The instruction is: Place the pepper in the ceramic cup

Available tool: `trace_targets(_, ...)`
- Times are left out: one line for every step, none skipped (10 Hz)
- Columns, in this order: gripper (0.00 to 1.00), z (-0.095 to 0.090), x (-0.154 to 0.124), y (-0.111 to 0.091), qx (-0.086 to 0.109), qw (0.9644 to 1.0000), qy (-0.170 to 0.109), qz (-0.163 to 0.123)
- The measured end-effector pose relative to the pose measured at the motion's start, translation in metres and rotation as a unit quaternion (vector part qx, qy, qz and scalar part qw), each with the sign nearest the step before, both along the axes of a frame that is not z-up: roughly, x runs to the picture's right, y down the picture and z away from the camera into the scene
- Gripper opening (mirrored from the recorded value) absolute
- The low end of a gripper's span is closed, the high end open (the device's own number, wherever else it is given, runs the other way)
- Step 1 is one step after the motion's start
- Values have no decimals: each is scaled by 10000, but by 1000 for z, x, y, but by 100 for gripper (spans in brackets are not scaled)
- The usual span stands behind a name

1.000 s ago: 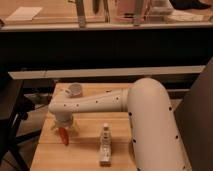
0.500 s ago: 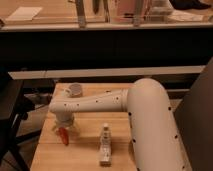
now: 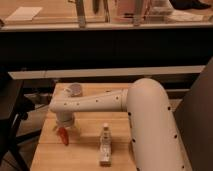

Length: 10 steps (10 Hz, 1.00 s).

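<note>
Holding about the same pose as half a second ago, the white arm (image 3: 95,102) reaches left across the wooden table (image 3: 85,150); the only visible change is a slight shift of the wrist end. The gripper (image 3: 63,131) hangs over the table's left side, open around the pepper (image 3: 63,135), which sits at its tip on the tabletop. The pepper is small, slender, orange-red and tapered, long axis near vertical, narrow end pointing down and slightly right. The ceramic cup (image 3: 74,89) is at the far left of the table, beyond the arm: small, white, round rim, partly hidden by the arm. The white bottle (image 3: 105,145) stands near the table's middle, right of the pepper and apart from it. The arm is smooth, rounded, dotted with small dark holes. The table is pale wood planks.
</note>
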<state>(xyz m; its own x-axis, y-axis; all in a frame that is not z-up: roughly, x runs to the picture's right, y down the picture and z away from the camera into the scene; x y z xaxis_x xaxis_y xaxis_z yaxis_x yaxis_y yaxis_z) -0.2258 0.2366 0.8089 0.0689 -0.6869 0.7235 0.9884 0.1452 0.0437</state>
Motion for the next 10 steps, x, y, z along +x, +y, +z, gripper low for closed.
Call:
trace_targets(80,0,-1,2,-22,10000,2,-31)
trace_targets(80,0,-1,3,-43,10000,6,-43)
trace_targets(80,0,1,5,-84,9999,45,-86)
trace_targets(80,0,1,4,-86,9999,49,-93)
trace_targets(80,0,1,5,-88,9999,57,-104)
trace_targets(80,0,1,5,-90,9999,62,-112)
trace_targets(80,0,1,5,-92,9999,74,-126)
trace_targets(74,0,1,6,-109,9998,86,-145)
trace_targets(69,-1,1,6,-115,9998,91,-157)
trace_targets(68,-1,1,6,-120,9997,96,-168)
